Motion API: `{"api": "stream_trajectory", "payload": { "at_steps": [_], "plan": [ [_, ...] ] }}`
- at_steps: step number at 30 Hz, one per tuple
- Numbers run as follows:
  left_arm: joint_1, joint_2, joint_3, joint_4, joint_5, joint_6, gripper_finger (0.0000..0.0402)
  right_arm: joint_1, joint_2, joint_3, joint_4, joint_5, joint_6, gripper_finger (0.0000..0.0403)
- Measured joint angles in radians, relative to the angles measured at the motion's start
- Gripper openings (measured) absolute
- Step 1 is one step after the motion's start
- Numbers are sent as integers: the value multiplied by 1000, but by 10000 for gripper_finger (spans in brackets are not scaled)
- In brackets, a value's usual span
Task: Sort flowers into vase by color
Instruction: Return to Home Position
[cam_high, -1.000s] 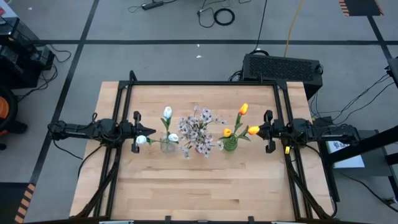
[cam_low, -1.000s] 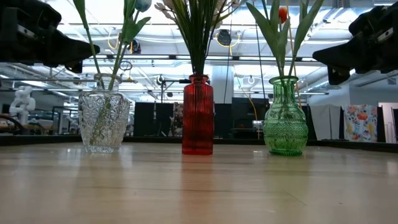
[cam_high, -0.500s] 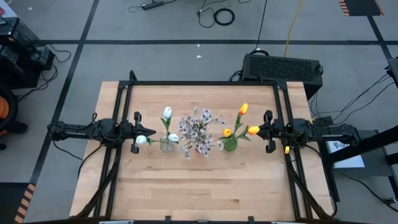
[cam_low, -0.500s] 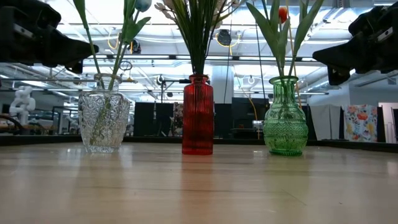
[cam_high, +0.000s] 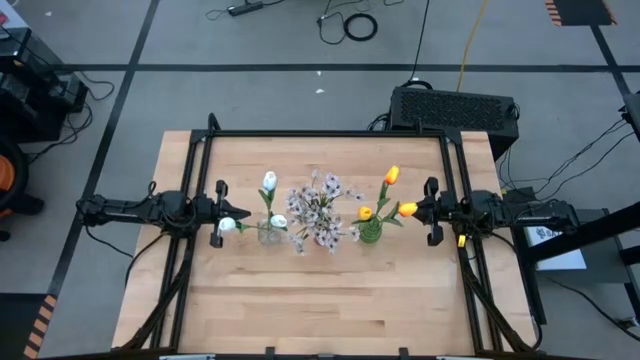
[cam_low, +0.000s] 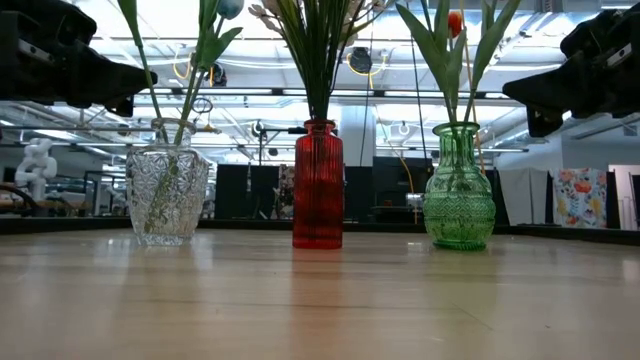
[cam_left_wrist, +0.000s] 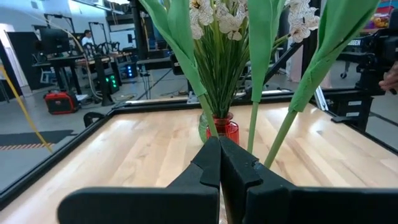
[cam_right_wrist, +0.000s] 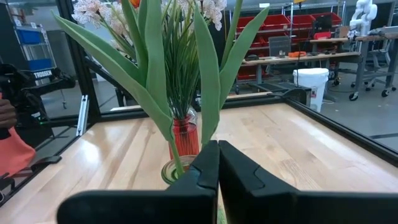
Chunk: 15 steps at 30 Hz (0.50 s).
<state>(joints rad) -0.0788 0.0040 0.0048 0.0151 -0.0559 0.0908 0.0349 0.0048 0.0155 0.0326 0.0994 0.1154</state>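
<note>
Three vases stand in a row across the table's middle. At the left, the clear glass vase (cam_low: 168, 195) holds white tulips (cam_high: 269, 181). The red vase (cam_low: 318, 185) in the middle holds sprays of pale pink-white blossoms (cam_high: 318, 210). On the right, the green vase (cam_low: 459, 187) holds orange-yellow tulips (cam_high: 391, 175). My left gripper (cam_high: 225, 212) hangs shut and level above the table, just left of the clear vase, pointing at the row (cam_left_wrist: 219, 163). My right gripper (cam_high: 418, 210) is shut and level just right of the green vase (cam_right_wrist: 217, 163). Neither holds anything.
A black frame rail (cam_high: 320, 134) runs around the table. A black box (cam_high: 455, 105) sits on the floor past the far right corner. A person's hand (cam_right_wrist: 9, 118) shows beyond the table's near side. Bare wood (cam_high: 320, 300) fills the table's near half.
</note>
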Motion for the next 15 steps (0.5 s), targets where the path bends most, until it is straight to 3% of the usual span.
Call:
{"api": "stream_trajectory", "payload": {
  "at_steps": [15],
  "plan": [
    [0,0,0,3,-1,-57,15,0,0,0,0,0,0,0]
  ]
}}
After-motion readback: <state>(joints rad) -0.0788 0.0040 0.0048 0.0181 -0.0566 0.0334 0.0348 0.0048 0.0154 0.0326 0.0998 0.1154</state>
